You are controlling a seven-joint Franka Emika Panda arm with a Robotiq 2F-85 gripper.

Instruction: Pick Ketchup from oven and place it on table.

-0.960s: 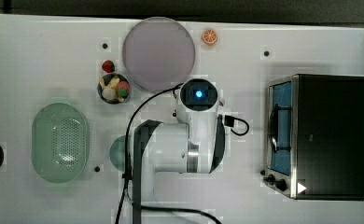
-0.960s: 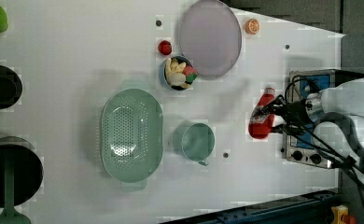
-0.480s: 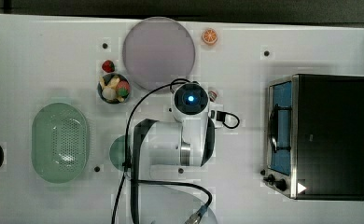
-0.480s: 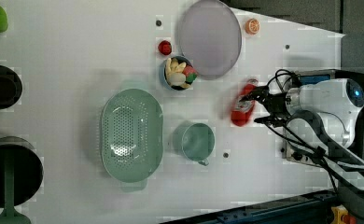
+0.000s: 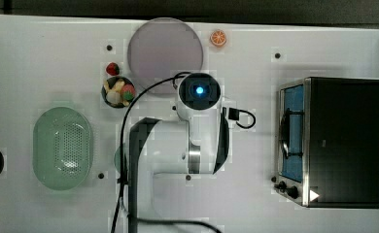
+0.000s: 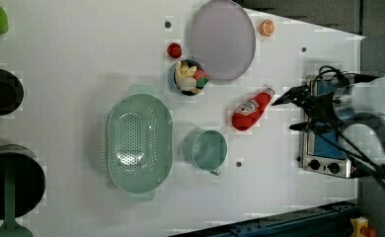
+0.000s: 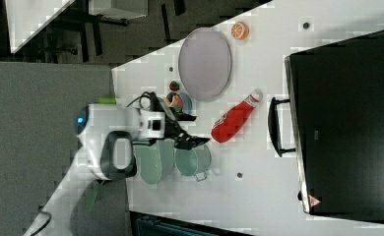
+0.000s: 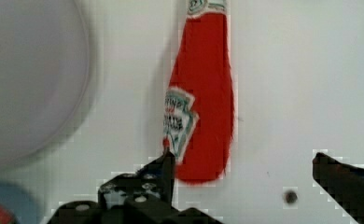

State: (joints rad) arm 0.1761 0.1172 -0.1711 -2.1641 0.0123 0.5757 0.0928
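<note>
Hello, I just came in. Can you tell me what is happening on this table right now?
A robot arm is moving a Ketchup bottle from the oven to the table. The bottle now lies on its side on the white tabletop, between the lilac plate and the oven. The pincer is open, holds nothing, and hangs clear of the bottle. So the placing looks done.

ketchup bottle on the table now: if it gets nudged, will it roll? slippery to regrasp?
The Ketchup lies on its side on the flat white table, rounded body, so a sideways nudge would probably roll it. Its tapered neck suggests it would curve, not run straight. Fuzzy fabric doesn't look slippery; the labelled belly seems the safer grasp.
</note>
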